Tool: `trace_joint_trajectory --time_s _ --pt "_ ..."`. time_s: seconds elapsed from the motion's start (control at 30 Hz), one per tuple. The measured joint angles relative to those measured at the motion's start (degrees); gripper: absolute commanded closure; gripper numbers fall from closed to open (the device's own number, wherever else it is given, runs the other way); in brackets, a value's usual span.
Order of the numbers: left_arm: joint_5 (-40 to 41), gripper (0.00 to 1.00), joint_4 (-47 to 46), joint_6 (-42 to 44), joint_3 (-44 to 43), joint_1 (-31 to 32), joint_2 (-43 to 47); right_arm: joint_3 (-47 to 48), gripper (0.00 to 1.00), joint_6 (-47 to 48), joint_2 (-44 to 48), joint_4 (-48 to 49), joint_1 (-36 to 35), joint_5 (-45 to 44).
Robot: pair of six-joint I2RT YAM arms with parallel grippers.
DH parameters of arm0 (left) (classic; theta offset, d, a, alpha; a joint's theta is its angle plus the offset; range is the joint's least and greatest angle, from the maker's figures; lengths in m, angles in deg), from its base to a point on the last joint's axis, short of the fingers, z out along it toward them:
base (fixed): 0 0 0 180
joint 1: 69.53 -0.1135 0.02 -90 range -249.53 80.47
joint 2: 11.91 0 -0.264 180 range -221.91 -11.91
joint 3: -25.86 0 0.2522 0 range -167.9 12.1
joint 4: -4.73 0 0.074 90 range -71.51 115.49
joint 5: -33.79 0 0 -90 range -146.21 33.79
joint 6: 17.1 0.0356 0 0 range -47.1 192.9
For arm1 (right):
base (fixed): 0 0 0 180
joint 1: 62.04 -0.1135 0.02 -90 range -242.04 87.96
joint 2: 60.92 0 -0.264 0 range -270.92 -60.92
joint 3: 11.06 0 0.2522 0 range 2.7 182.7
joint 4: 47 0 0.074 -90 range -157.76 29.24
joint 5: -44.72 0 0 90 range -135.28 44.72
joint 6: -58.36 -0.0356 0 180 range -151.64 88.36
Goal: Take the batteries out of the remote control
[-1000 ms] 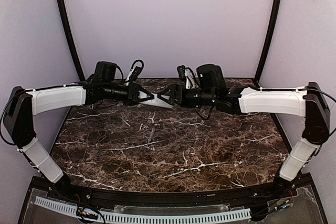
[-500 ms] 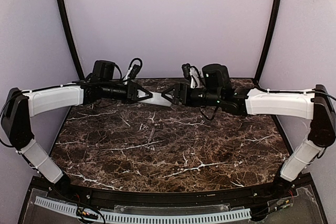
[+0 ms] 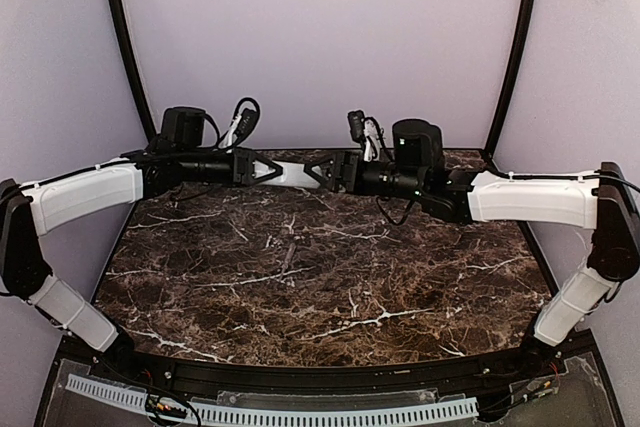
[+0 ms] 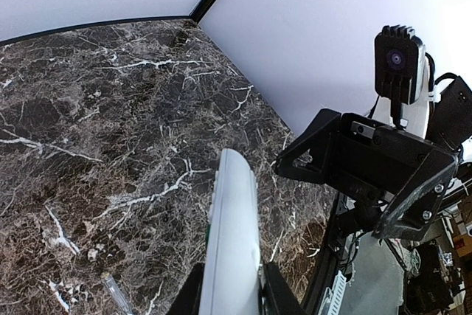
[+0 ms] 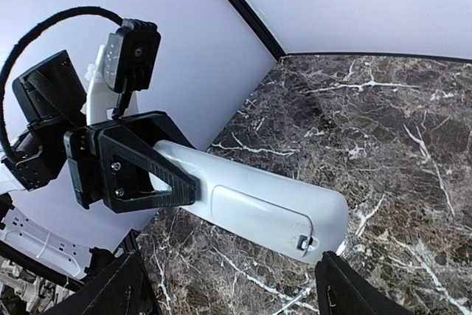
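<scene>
Both arms are up and level over the far side of the table, wrists turned in, grippers nose to nose.

Left gripper: clamped on one end of the remote. In the left wrist view I see the white bar running straight out from between its fingers, edge-on to that camera.

The remote is held in the air, clear of the marble, roughly horizontal, with its free end pointing at the right gripper.

Right gripper: jaws spread wide. In the right wrist view the remote's rounded free end sits between its two fingers. I see a gap on the left finger's side. On the other side the end comes very close to the finger, and I cannot tell whether they touch.

The remote's back faces the right wrist camera. The cover is seated flush in it, with a small latch at the free end.
</scene>
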Motion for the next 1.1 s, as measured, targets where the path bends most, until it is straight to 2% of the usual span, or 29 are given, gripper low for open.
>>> trace_joint_trajectory --time_s 0.33,1.1 --pt "0.35 1.00 0.09 0.72 0.76 0.00 1.05 0.31 0.19 0.94 -0.87 6.05 0.00 1.92" --pt "0.33 1.00 -1.20 -0.33 1.62 0.00 1.14 0.39 0.20 -0.28 -3.17 6.36 0.00 2.43"
